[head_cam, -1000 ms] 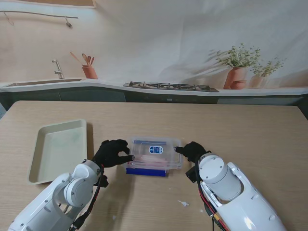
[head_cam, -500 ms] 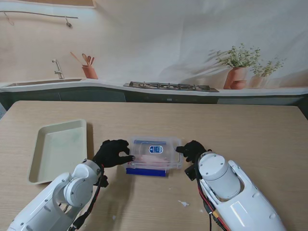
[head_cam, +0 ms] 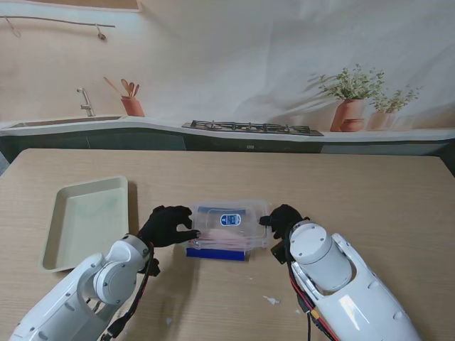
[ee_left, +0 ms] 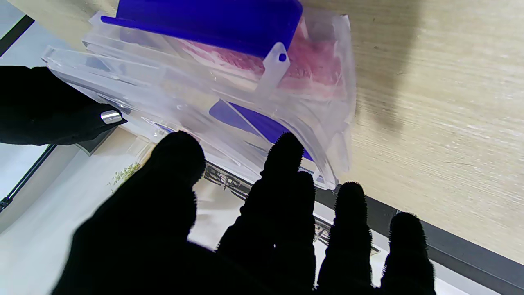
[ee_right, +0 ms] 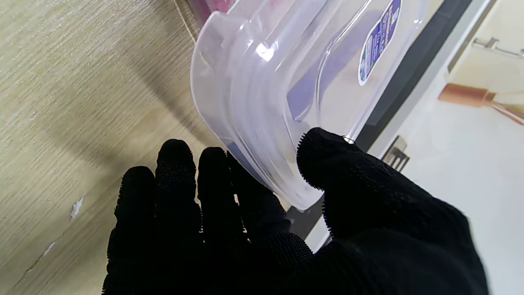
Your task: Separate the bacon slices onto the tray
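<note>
A clear plastic box (head_cam: 229, 226) with blue clips (head_cam: 215, 253) sits mid-table between my hands. Pink bacon (ee_left: 311, 61) shows through its wall. The clear lid (ee_left: 204, 102) with an oval blue label (ee_right: 378, 41) is raised off the box. My right hand (head_cam: 283, 220) is shut on the lid's right end, thumb (ee_right: 327, 159) on top and fingers (ee_right: 213, 172) underneath. My left hand (head_cam: 165, 226) is open at the box's left end, its fingertips (ee_left: 286, 151) at the lid's rim. The cream tray (head_cam: 85, 213) lies to the left, nothing in it.
A small white scrap (head_cam: 271, 300) lies on the wooden table near my right forearm. The tray's nearest rim (head_cam: 129, 206) is about a hand's width from my left hand. A kitchen backdrop rises behind the table's far edge.
My right arm has shifted slightly leftward toward the box, and the lid's right end sits a little higher. The left hand has hardly moved.
</note>
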Motion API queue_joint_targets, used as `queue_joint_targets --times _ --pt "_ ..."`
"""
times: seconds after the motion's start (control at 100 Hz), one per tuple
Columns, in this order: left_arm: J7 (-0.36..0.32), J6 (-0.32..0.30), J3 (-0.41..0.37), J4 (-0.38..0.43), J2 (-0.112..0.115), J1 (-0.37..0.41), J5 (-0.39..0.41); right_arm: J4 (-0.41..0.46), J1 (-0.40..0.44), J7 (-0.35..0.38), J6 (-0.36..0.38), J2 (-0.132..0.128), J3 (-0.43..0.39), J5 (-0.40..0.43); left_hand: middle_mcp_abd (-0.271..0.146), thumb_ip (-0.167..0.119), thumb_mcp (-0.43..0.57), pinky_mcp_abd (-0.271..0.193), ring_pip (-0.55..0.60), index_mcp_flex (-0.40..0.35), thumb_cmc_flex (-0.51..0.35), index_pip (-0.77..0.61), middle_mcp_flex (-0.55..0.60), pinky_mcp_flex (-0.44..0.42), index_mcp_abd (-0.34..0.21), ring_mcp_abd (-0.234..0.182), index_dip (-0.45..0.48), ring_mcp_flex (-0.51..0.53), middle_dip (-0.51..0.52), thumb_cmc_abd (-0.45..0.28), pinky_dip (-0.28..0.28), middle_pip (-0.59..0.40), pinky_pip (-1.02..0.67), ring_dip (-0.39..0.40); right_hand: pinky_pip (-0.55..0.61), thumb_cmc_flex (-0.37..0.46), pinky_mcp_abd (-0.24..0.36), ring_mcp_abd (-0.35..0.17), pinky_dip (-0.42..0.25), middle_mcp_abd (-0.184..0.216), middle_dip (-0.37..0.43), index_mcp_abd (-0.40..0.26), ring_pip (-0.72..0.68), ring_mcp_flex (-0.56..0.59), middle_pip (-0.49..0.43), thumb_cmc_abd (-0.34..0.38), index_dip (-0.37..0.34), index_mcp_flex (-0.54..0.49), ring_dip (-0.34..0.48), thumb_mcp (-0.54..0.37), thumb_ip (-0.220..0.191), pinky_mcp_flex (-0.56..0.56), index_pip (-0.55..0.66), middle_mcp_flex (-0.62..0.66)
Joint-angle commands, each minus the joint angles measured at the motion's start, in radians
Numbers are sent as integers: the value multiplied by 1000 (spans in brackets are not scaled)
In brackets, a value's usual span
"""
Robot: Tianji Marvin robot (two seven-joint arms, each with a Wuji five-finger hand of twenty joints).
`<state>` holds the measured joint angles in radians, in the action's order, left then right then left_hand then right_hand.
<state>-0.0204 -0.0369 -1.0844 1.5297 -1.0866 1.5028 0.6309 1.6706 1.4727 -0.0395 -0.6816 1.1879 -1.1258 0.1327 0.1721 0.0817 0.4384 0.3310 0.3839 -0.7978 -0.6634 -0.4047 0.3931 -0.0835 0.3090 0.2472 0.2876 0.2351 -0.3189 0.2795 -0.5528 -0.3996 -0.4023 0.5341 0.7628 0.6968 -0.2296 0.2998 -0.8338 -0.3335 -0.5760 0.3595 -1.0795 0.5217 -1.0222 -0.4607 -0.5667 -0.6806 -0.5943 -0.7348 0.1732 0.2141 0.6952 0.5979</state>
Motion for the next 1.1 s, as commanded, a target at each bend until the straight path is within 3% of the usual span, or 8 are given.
queue_joint_targets --times 0.0,0.04,0.09,0.11,0.14,0.43,0.88,1.09 --pt "-16 -8 6 14 -7 2 -1 8 3 2 -1 20 11 -5 -32 -36 14 5 -12 17 -5 20 -17 -20 -144 -15 -3 -26 -6 14 0 -9 31 -12 189 101 8 30 60 20 -33 -163 -53 59 -48 -42 78 -11 -26 -17 32 -31 164 59" --pt "-15 -10 5 15 -7 3 -1 7 3 -2 -1 21 12 -3 -31 -36 15 6 -12 17 -6 20 -17 -20 -143 -16 -3 -26 -6 13 0 -8 33 -12 281 130 12 31 109 22 -29 -174 -69 83 -56 -44 103 -8 -31 -19 30 -41 211 84" --pt "-14 -11 4 15 -8 4 -1 7 2 -7 -2 22 13 0 -32 -36 15 5 -11 16 -7 20 -16 -20 -142 -16 -3 -26 -6 13 -1 -9 34 -12 332 156 8 35 121 19 -25 -181 -80 117 -60 -45 101 -29 -33 -34 29 -33 223 120" --pt "-13 -11 3 16 -8 5 0 7 2 -9 -2 23 13 1 -31 -36 15 5 -12 16 -6 20 -17 -20 -142 -17 -3 -27 -6 13 -1 -9 35 -12 367 159 6 36 173 20 -28 -183 -82 128 -58 -47 101 -36 -31 -43 33 -34 225 130" --pt "-12 -13 2 16 -8 5 0 7 2 -11 -2 24 13 2 -32 -36 15 5 -12 16 -6 19 -17 -20 -142 -16 -3 -27 -6 13 -2 -9 36 -12 385 166 4 37 187 20 -29 -186 -87 144 -60 -49 101 -46 -31 -49 32 -25 229 146" --pt "3 -23 -16 29 -10 23 0 9 6 -41 10 34 9 -14 -29 -35 14 4 -11 16 0 26 -14 -22 -119 -17 -7 -28 -6 2 -7 -10 49 -12 509 198 -51 49 177 15 -38 -220 -150 326 -71 -43 80 -94 -52 -99 39 126 258 300" --pt "40 -31 -45 46 -17 58 -9 9 31 -173 41 77 -25 -74 -11 -30 -9 6 -19 49 29 80 -35 -15 -51 -14 -31 -49 -2 -10 -12 -4 91 -14 548 199 -84 65 165 -5 -84 -211 -203 386 -92 -34 -13 -83 -96 -160 40 172 274 343" --pt "64 -34 -59 51 -22 72 -14 5 42 -227 51 92 -46 -83 -7 -31 -50 12 -26 78 51 110 -51 18 -31 -14 -39 -58 0 -18 -55 0 192 -13 557 193 -96 66 158 -14 -99 -191 -216 405 -98 -37 -29 -87 -111 -184 36 188 274 352"
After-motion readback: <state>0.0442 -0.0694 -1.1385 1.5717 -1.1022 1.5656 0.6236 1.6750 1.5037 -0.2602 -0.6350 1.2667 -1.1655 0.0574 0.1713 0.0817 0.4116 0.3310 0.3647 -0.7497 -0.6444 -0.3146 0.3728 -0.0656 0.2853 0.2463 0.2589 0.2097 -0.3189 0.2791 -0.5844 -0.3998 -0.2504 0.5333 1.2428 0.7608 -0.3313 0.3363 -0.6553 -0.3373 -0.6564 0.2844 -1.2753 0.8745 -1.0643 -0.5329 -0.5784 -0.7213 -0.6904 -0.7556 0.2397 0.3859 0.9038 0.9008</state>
